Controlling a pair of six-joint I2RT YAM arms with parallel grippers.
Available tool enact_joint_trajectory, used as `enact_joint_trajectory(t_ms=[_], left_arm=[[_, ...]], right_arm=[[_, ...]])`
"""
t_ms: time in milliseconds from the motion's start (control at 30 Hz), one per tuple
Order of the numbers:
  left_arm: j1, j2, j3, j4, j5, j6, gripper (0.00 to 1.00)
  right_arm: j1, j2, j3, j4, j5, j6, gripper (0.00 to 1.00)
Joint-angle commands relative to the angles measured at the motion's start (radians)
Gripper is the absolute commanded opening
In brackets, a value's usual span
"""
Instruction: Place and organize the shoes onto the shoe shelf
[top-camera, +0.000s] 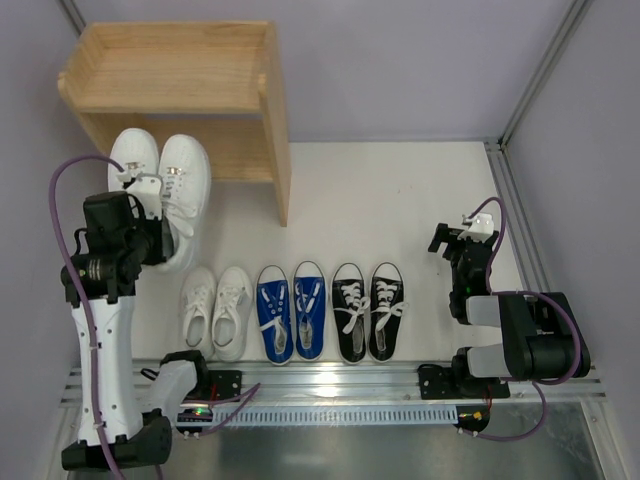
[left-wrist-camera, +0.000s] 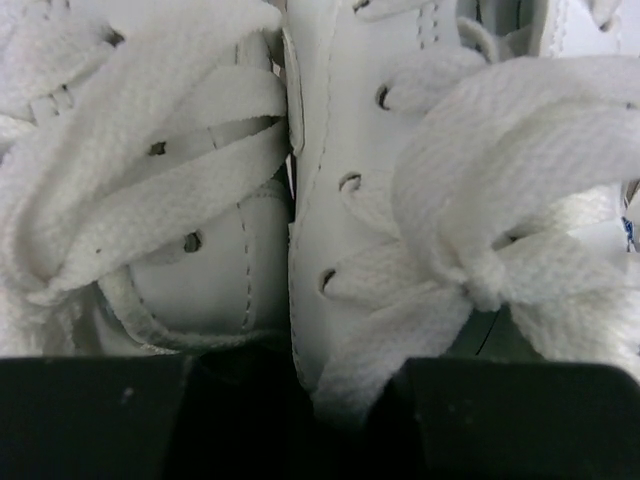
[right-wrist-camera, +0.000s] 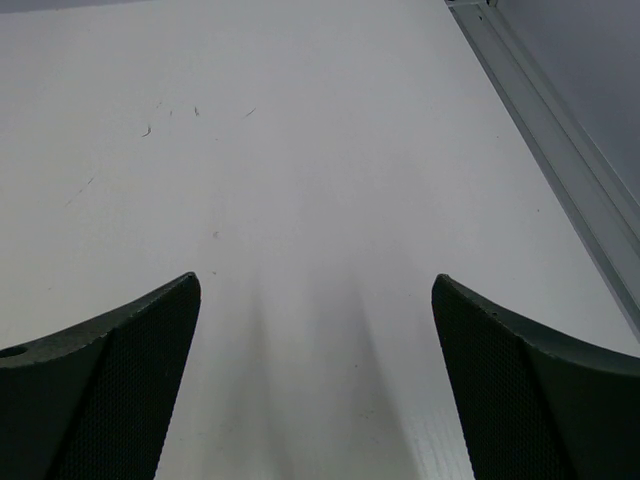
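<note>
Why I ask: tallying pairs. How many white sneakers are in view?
4: large pair beneath the left gripper, before the shelf; small pair at the row's left end.

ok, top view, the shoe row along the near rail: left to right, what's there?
Row: small white lace-up sneaker pair → blue canvas pair with white laces and toe caps → black canvas pair with white laces and toe caps.

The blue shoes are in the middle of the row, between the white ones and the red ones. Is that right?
Almost. The blue shoes are in the middle of the row, and the white ones are on one side. But the shoes on the other side are not red: they are black ones with white laces. The top external view shows this.
</note>
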Motion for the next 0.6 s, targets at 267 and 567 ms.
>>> enact_joint_trajectory(t_ms=[267,567], left_arm=[[0.163,0.139,0.004,0.381,0.148,0.068,0.0],[0.295,0.39,0.281,0.404,0.326,0.027,0.0]], right_arm=[[0.001,0.001,0.001,0.079,-0.003,-0.004,0.97],[0.001,0.001,0.001,0.081,-0.006,-0.004,0.97]])
